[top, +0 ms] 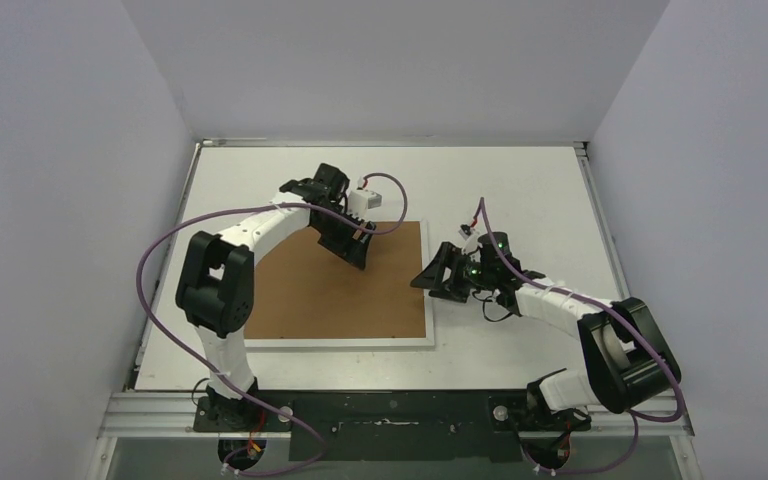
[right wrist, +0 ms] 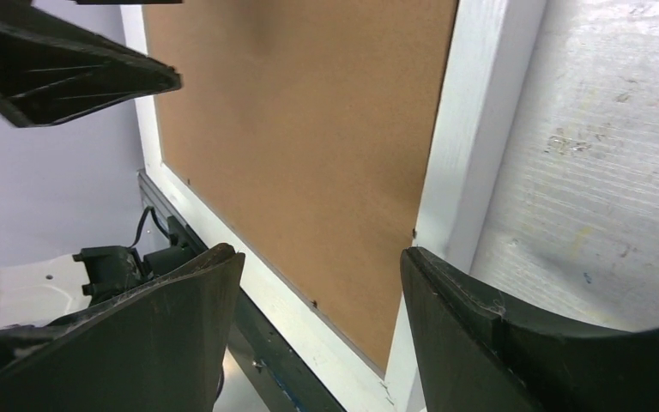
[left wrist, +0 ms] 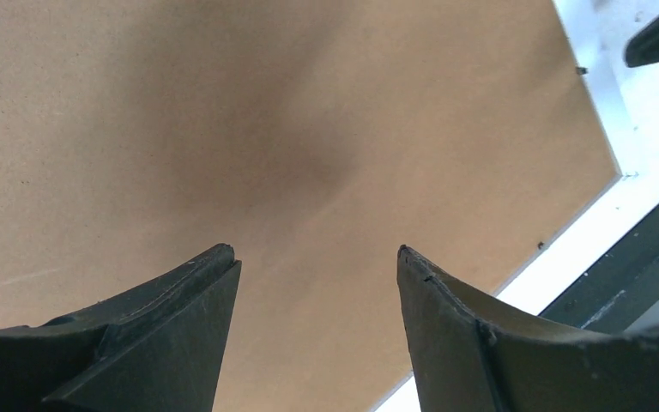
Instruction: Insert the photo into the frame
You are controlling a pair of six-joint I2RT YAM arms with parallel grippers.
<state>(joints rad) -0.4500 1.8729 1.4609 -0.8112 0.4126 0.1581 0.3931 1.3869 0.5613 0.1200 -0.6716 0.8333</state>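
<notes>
Nearest the camera: the arm bases are bolted at the near edge of the table point(top: 520, 180), left arm to the left.
Left gripper: the left gripper point(top: 352, 248) is held over the far part of the brown board point(top: 340, 290), toward its right side; its jaws are spread wide and nothing is seen between them.
Frame: the frame point(top: 340, 342) lies flat, back side up, left of the table's middle; its white border is seen around the board.
Right gripper: the right gripper point(top: 438, 277) is poised over the frame's right edge, jaws wide apart and empty.
Photo: the photo is not visible in any view; whether it is already under the board cannot be told.
Step in hand: judged as closing the back, with the board apparently seated in the frame.
Next move: small tabs along the border would probably have to be pressed over the board, with a light, precise touch near the edge.
</notes>
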